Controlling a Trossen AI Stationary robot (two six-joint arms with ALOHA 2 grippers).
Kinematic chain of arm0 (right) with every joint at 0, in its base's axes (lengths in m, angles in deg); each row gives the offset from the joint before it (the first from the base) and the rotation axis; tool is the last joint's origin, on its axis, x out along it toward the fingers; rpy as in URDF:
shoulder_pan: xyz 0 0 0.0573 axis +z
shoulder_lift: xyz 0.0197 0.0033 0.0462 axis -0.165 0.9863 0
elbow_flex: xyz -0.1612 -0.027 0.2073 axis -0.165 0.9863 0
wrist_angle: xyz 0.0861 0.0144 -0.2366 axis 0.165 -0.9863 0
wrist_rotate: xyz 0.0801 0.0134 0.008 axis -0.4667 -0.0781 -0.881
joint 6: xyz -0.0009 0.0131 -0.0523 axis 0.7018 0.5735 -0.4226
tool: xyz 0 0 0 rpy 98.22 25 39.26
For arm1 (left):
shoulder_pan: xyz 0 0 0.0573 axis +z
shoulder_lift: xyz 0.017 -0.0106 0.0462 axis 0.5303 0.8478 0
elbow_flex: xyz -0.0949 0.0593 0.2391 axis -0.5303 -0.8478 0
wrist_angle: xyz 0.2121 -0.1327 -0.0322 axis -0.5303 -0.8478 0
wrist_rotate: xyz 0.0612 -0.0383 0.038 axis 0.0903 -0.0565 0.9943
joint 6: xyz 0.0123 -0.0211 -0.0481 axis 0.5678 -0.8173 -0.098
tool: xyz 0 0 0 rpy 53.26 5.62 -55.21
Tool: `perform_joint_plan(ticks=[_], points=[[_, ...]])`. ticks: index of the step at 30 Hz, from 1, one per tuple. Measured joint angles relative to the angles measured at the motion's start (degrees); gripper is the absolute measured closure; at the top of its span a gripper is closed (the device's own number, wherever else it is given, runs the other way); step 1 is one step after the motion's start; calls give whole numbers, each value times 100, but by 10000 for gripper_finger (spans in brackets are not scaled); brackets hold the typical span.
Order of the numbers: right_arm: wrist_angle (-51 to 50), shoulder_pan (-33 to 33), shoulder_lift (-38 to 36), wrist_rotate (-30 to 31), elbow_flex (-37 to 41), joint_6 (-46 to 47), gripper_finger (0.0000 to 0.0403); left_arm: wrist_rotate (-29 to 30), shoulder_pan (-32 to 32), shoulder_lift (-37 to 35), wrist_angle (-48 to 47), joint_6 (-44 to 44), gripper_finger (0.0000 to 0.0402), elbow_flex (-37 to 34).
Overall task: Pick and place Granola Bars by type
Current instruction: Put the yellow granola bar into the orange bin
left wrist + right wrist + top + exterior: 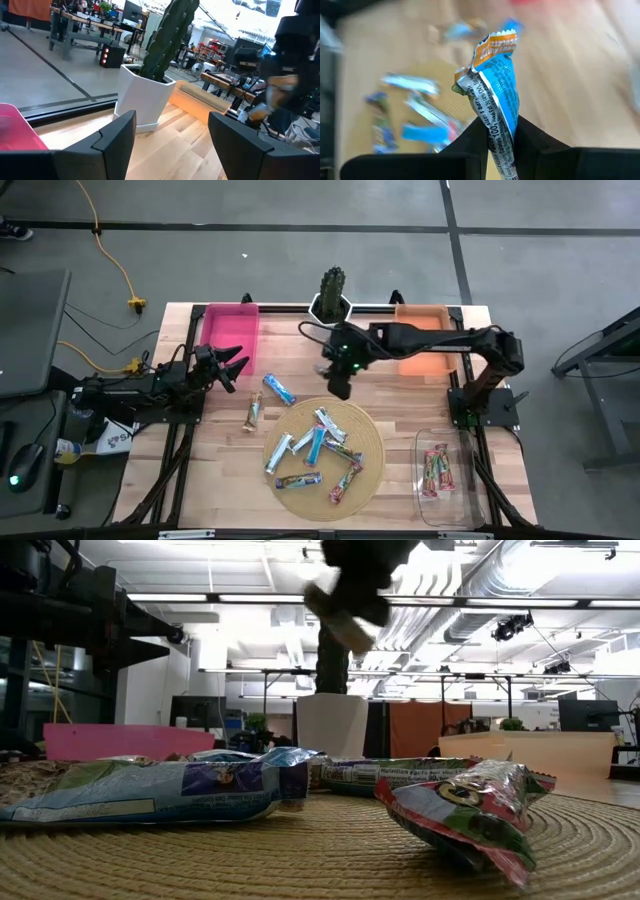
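Note:
Several foil-wrapped granola bars lie on a round woven mat. Two more, one blue-and-white and one tan-brown, lie on the wood to the mat's left. Pink-red bars sit in a clear bin. My right gripper hangs over the mat's far edge, shut on a blue-and-orange bar. In the low view the right gripper shows high up with the bar below it. My left gripper waits open beside the pink bin, touching nothing. My right gripper pinches the blue-and-orange bar between its two fingers by one end. The rest of the wrapper sticks out past the fingertips, crumpled, with its orange sealed end farthest out. The bar is lifted clear of the mat, hanging tilted below the gripper.
A cactus in a white pot stands at the table's far edge between the pink bin and an orange bin. The clear bin lies at the near right corner. Bare wood shows between the mat and the far bins.

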Motion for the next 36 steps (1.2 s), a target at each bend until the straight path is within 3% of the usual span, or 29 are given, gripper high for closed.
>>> perform_joint_plan(ticks=[5,18,23,30,36], points=[[-1516,-39,-416,701,0,398,348,0,0,1,0,0,156,-1],[-3606,-928,-1172,1134,0,653,348,0,2,-1,2,0,156,0],[-3762,-1722,-1409,1393,0,683,348,0,2,-1,0,0,156,1],[-3647,-2784,-1759,2912,-2,1353,348,0,2,1,1,0,156,0],[-3159,-3506,-1846,3086,-2,1799,348,0,2,-1,2,0,156,1]])
